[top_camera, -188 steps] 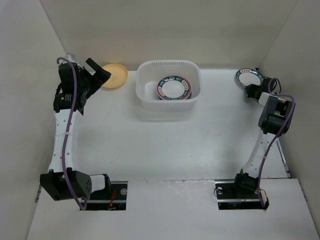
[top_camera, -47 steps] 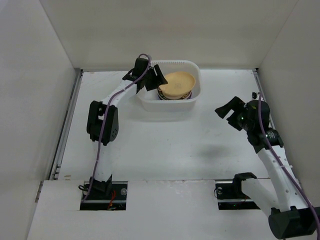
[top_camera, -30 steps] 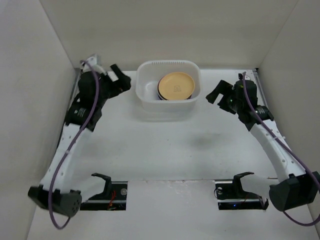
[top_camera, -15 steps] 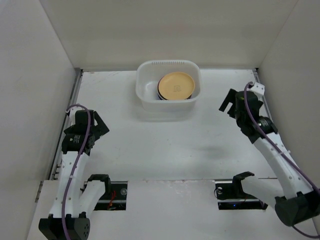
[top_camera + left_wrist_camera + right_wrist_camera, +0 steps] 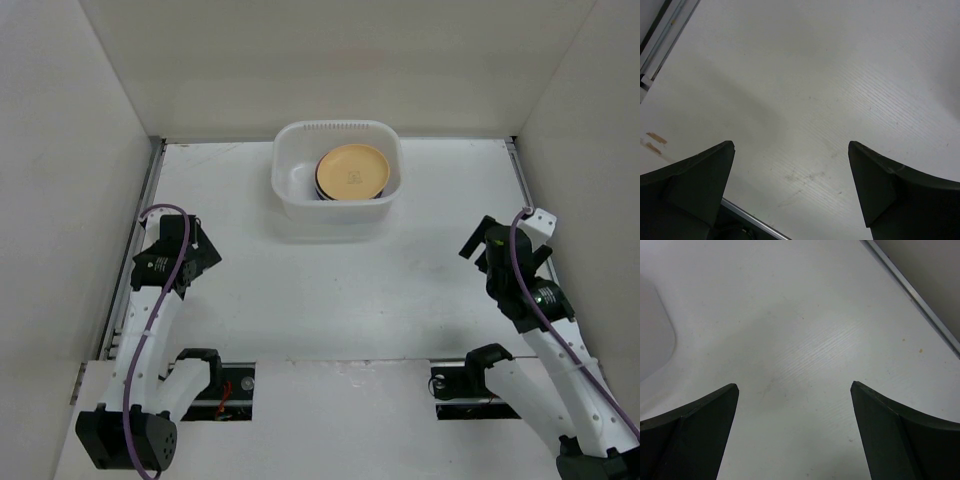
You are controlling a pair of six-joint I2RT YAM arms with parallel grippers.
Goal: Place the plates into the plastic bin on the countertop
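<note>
- Top view: the bin (image 5: 290,205) sits at the far middle of the bench (image 5: 330,290). In it lies a stack of plates with a yellow plate (image 5: 353,170) on top, toward the bin's right side. A dark rim (image 5: 320,190) peeks out under it. How many lie below cannot be counted.
- Top view: no plate shows on the bench outside the bin, so the job looks finished, or as good as. Nothing seems left to fetch.
- Top view: the left pincer (image 5: 200,257) hangs left of the bin and toward the robot. The right pincer (image 5: 478,240) hangs right of the bin and toward the robot. Both are well apart from the bin and carry nothing.
- Left wrist: the left pincer (image 5: 790,150) is spread wide over bare bench, with nothing between its fingers. The bin is out of sight.
- Right wrist: the right pincer (image 5: 794,389) is also spread wide and empty. A pale rounded edge (image 5: 655,335) at the left is probably the bin's corner.
</note>
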